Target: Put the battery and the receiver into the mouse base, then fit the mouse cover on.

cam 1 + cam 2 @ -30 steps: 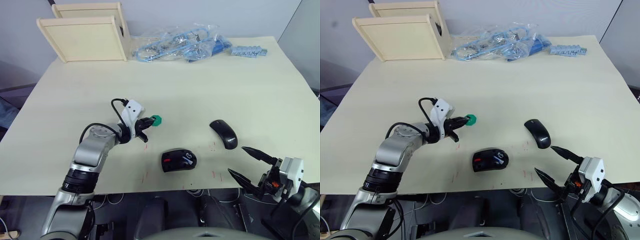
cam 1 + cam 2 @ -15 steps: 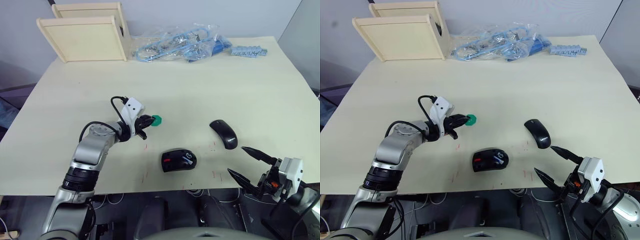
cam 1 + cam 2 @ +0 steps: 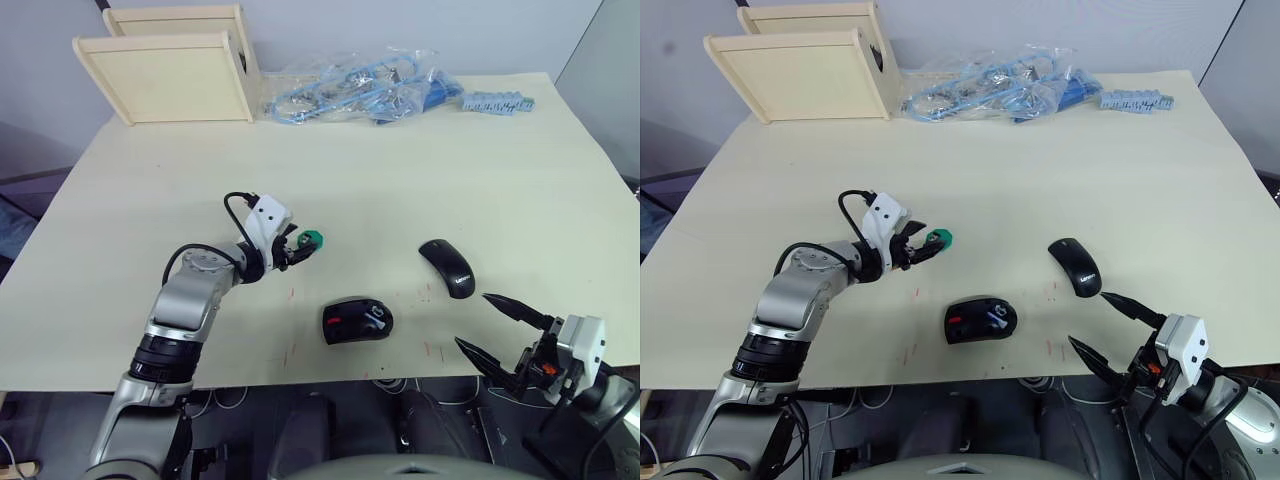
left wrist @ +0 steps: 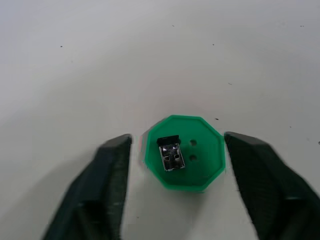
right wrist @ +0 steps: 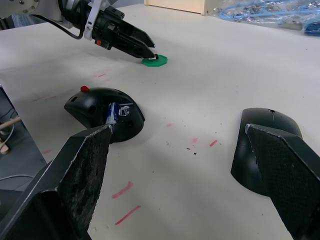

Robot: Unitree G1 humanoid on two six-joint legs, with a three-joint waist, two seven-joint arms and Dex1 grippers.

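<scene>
Left gripper (image 4: pixel 175 165), jaws parted, straddles the green disc (image 4: pixel 200 170) bearing the receiver (image 4: pixel 171 152). Right gripper (image 5: pixel 190 170), jaws spread wide and empty, has mouse base (image 5: pixel 102 112) and mouse cover (image 5: pixel 267 142) ahead.

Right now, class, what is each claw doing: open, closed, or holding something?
Left claw: open, straddling the green disc with the receiver, holding nothing.
Right claw: open, holding nothing.
</scene>
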